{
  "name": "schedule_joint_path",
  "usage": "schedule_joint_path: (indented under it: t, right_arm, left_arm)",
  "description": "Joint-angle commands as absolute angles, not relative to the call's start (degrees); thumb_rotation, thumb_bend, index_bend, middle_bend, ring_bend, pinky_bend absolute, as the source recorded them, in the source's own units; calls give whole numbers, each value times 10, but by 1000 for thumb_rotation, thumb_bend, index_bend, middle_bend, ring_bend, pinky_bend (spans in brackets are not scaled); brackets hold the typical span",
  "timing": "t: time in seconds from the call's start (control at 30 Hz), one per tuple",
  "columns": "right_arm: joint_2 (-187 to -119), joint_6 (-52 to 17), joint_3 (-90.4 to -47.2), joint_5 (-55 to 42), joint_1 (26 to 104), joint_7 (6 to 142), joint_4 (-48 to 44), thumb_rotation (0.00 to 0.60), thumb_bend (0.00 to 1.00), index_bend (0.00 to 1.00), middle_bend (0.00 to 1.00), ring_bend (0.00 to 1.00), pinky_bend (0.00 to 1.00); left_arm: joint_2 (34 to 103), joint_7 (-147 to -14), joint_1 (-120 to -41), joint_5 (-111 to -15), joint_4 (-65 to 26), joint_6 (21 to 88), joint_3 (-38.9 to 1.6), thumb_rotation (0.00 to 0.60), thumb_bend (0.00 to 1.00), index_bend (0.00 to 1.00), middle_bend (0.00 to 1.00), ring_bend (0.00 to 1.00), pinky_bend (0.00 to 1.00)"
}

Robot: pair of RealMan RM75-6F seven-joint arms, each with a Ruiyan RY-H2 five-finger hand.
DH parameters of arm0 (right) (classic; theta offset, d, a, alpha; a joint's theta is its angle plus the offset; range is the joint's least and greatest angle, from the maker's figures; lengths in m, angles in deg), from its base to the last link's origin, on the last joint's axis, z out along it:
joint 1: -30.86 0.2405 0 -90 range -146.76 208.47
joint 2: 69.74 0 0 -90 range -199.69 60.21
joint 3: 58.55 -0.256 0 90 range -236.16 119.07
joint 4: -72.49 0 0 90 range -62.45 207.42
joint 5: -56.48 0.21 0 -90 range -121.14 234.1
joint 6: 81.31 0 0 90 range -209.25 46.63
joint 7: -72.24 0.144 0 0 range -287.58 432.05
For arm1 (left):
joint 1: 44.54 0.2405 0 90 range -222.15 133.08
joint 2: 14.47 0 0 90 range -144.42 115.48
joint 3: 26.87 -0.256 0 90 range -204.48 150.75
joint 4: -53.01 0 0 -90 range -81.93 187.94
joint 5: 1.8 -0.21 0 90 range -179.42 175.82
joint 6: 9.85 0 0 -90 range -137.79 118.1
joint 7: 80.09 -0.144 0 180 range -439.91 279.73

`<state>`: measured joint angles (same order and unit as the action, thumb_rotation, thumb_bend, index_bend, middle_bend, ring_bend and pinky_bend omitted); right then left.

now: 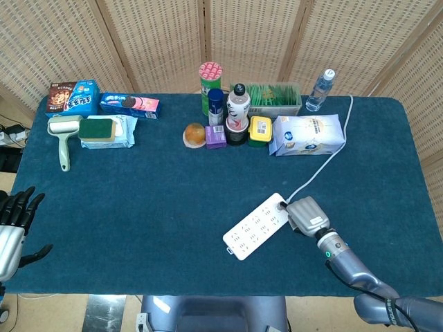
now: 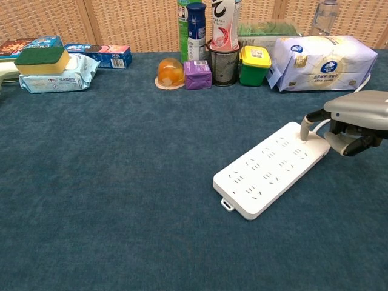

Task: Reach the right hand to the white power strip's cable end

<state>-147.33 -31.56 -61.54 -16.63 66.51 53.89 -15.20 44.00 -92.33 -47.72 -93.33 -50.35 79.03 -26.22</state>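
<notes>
Blue-carpeted table [image 1: 138,207], spanning both views, backed by wicker screen panels [image 1: 159,41]. White power strip [image 2: 271,168] lying diagonally on the near right part of the table, socket face up, cable end toward the far right; white cable [image 1: 325,166] running from that end past the tissue pack toward the table's far edge. Right hand [image 2: 351,121] at the strip's cable end, palm down, one fingertip [image 2: 304,132] pressing down on the strip's top near the cable, remaining fingers curled under the palm; nothing grasped. Left hand [image 1: 12,225] at the near left table edge, dark fingers spread apart, holding nothing.

Along the far edge, in descending size: white tissue pack [image 2: 321,60] lying flat, just beside the cable; clear green-tinted box [image 1: 274,97] holding upright green sticks; pale wet-wipe pack [image 2: 53,79] with a green-and-yellow sponge [image 2: 40,56] resting on top; blue snack box [image 1: 72,97]; blue biscuit packet [image 2: 97,54]; lint roller [image 1: 64,135]; green tube [image 1: 210,83] with a pink patterned lid; clear water bottle [image 1: 319,90]; white drink bottle [image 2: 225,24] standing in a black mesh cup [image 2: 222,70]; dark blue can [image 2: 196,24]; green container with yellow lid [image 2: 254,65]; orange jelly cup [image 2: 170,73]; small purple box [image 2: 197,74].
</notes>
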Motion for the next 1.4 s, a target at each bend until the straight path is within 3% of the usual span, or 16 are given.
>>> schedule_joint_path:
  t: [0.03, 0.7, 1.2, 1.3, 1.4]
  right_arm:
    - [-1475, -317, -615, -164, 667, 539, -148, 600, 862, 300, 884, 1000, 1000]
    - [-1484, -300, -611, -157, 669, 501, -152, 600, 862, 302, 884, 1000, 1000]
    - [-1390, -182, -651, -222, 644, 530, -270, 600, 846, 300, 865, 998, 1000]
    - [-1364, -145, -649, -250, 623, 561, -279, 600, 670, 237, 709, 870, 933]
    - [-1337, -105, -643, -278, 598, 600, -282, 600, 318, 160, 433, 544, 709]
  left_arm:
    - [440, -923, -477, -932, -503, 790, -262, 600, 115, 0, 0, 0, 63]
    - [440, -918, -477, -930, -501, 790, -259, 600, 116, 0, 0, 0, 63]
    - [439, -905, -475, -927, -495, 794, -257, 600, 116, 0, 0, 0, 63]
    - [440, -898, -474, -926, -492, 795, -258, 600, 116, 0, 0, 0, 63]
    - [441, -890, -472, -927, -489, 796, -259, 600, 115, 0, 0, 0, 63]
